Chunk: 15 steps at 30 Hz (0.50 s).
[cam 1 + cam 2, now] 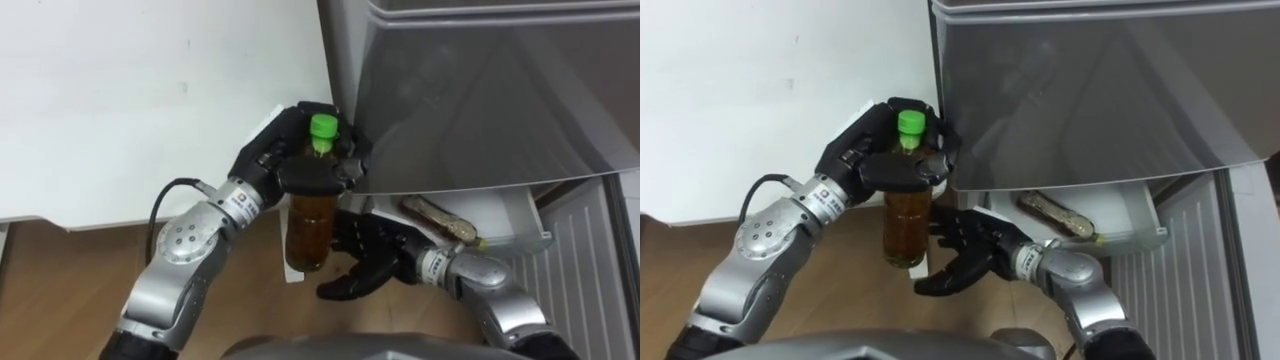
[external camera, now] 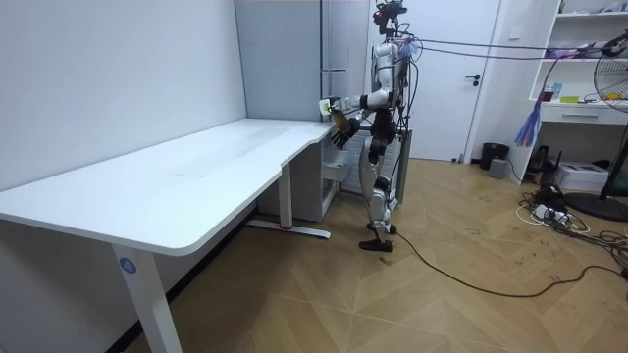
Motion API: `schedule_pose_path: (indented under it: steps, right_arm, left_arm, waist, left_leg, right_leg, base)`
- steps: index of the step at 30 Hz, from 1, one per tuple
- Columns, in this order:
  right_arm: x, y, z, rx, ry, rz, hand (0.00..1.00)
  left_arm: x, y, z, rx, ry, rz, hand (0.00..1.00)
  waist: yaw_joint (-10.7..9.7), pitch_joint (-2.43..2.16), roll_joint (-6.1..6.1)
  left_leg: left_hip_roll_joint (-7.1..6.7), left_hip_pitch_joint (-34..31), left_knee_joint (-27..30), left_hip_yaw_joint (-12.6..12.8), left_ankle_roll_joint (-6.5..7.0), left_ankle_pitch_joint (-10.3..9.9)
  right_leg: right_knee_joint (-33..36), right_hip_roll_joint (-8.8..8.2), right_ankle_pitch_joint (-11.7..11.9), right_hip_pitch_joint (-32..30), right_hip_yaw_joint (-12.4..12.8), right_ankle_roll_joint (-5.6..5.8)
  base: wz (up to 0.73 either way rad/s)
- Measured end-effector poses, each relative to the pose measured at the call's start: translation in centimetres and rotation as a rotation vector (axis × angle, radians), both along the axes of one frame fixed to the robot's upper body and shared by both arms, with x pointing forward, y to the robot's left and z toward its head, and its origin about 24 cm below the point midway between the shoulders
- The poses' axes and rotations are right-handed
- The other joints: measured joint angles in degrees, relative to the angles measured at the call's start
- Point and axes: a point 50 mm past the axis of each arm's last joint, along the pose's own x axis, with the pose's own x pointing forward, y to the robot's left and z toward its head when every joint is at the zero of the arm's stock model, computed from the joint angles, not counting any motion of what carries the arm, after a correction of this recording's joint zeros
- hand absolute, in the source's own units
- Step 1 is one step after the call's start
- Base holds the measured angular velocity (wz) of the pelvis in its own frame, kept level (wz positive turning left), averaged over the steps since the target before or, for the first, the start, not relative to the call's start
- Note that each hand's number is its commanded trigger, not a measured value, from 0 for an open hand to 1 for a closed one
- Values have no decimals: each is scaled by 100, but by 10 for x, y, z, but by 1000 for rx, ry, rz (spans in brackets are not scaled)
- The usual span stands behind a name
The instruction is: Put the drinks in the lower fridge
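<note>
A bottle of amber drink (image 1: 310, 225) with a green cap (image 1: 322, 126) hangs upright in front of the grey fridge (image 1: 480, 90). My left hand (image 1: 270, 160) is shut round its neck and shoulder from the side. Just below and to the right of the bottle's base, my right hand (image 1: 375, 255) is open with its fingers spread and holds nothing. Behind that hand the lower fridge's white drawer (image 1: 520, 215) stands pulled out. Another bottle (image 1: 438, 220) lies on its side in it. In the room view I stand at the fridge (image 2: 343, 39), by the far end of the white desk (image 2: 196, 167).
The white desk top (image 1: 120, 100) is on my left, its corner close to the bottle. The fridge's grey upper door (image 1: 1090, 90) overhangs the open drawer. Wooden floor (image 1: 70, 290) lies below.
</note>
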Motion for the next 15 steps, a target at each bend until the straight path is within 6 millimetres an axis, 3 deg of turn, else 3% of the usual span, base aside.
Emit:
schedule_pose_path:
  steps: [12, 15]
  right_arm:
    - [0, 3, 2, 1, -8, 26, 0]
    - [-4, 6, 0, 0, 9, 69, 0]
  left_arm:
    - [-9, -17, -7, 28, 20, -99, 100]
    - [-14, -22, -17, 32, 65, -123, 100]
  waist:
    - [4, -2, 16]
    - [-7, -15, 46]
  left_leg:
    - [-1, 0, 10, 4, 1, -1]
    - [3, 23, 10, 9, 1, -1]
  right_leg:
    - [21, -1, 0, -2, 4, 0]
    - [56, -1, 0, 0, 4, 0]
  base:
    - [0]
    - [0]
